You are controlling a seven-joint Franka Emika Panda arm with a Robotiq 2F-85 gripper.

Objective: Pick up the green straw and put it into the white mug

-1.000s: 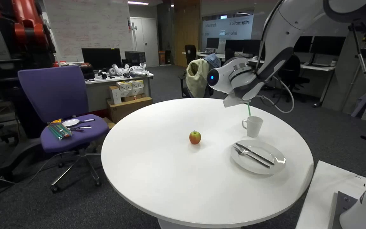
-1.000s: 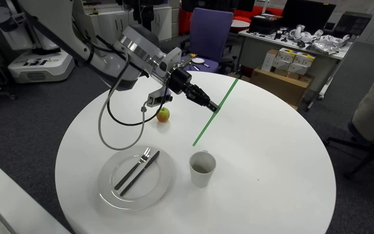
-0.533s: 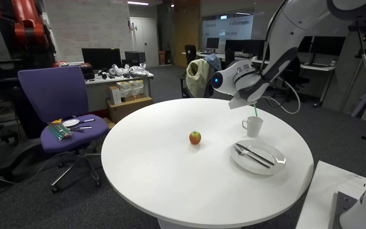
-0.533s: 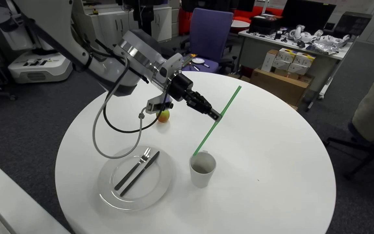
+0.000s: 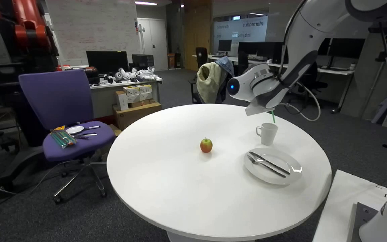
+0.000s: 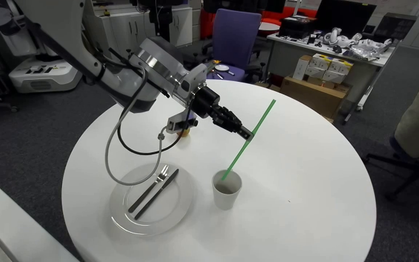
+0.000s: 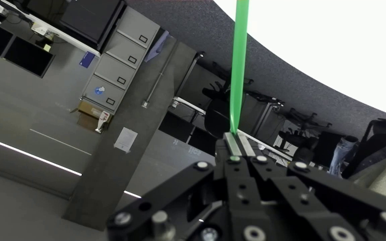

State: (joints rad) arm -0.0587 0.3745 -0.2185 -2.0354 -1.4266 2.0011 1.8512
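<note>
Wrist view: nearest us, the gripper [image 7: 235, 135] has its jaws clamped together on the green straw [image 7: 239, 67], which narrows at the pinch as if squashed. We judge it thin plastic: very light, stiff enough to keep its line, easily creased, smooth enough to pivot if the squeeze slackens. Modest pressure should do. In an exterior view the straw [image 6: 235, 160] is held about mid-length and tilted, its lower half free. We would favour a slightly higher grip, leaving more length to go in.

Next out, in an exterior view, the lower tip shows across the mouth of the white mug [image 6: 225, 201]. Whether it lies below the rim we cannot tell, even with both exterior views. Step in hand, by our reading: insertion, barely begun. A steeper straw and a drop seem called for; a tip caught on the rim could bend the straw or twist it in the jaws.

Beside the mug, a plate [image 6: 187, 203] bearing fork [image 6: 147, 192] and knife [image 6: 156, 194]. Well apart from these on the round table [image 5: 166, 188], an apple [image 5: 206, 145]. Beyond the table edge, a purple chair [image 5: 60, 97].
</note>
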